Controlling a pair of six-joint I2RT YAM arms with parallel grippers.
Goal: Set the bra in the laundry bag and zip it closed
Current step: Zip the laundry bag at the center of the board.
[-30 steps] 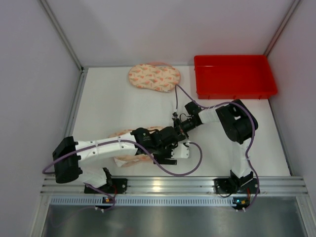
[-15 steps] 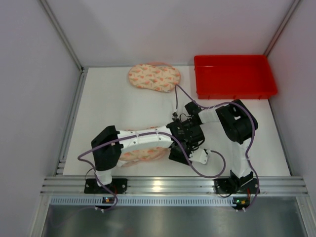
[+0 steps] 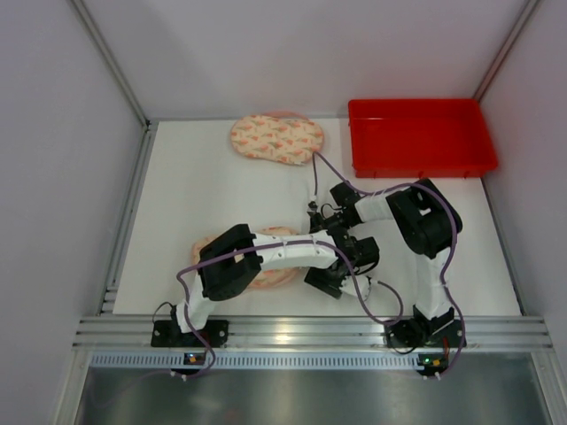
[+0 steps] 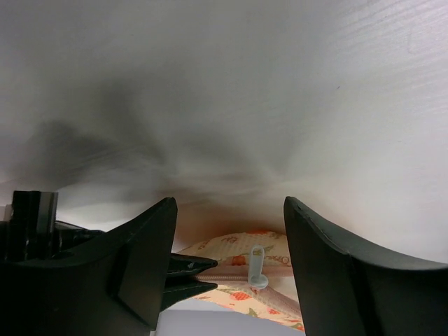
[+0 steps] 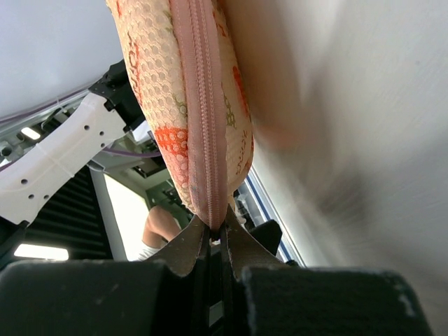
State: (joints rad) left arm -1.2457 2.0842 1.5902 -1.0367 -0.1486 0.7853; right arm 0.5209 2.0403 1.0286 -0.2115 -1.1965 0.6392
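The floral mesh laundry bag (image 3: 268, 276) lies at the front of the table, partly under my left arm. My right gripper (image 3: 321, 221) is shut on the end of the bag's pink zip seam (image 5: 210, 105), as the right wrist view (image 5: 218, 234) shows. My left gripper (image 4: 229, 217) is open just beyond that end of the bag. The pale zipper pull (image 4: 257, 266) stands between its jaws, untouched, with the right gripper's fingertips (image 4: 192, 269) to its left. No bra shows apart from the bag. A second floral oval item (image 3: 276, 139) lies at the back; I cannot tell what it is.
A red tray (image 3: 421, 137) stands at the back right. A purple cable runs from the back floral item's edge toward the right arm. Grey walls and aluminium rails close in the white table (image 3: 204, 195).
My left arm has folded in, its elbow swinging right and its gripper moving right off the bag to beside the bag's end. The right arm has held still.
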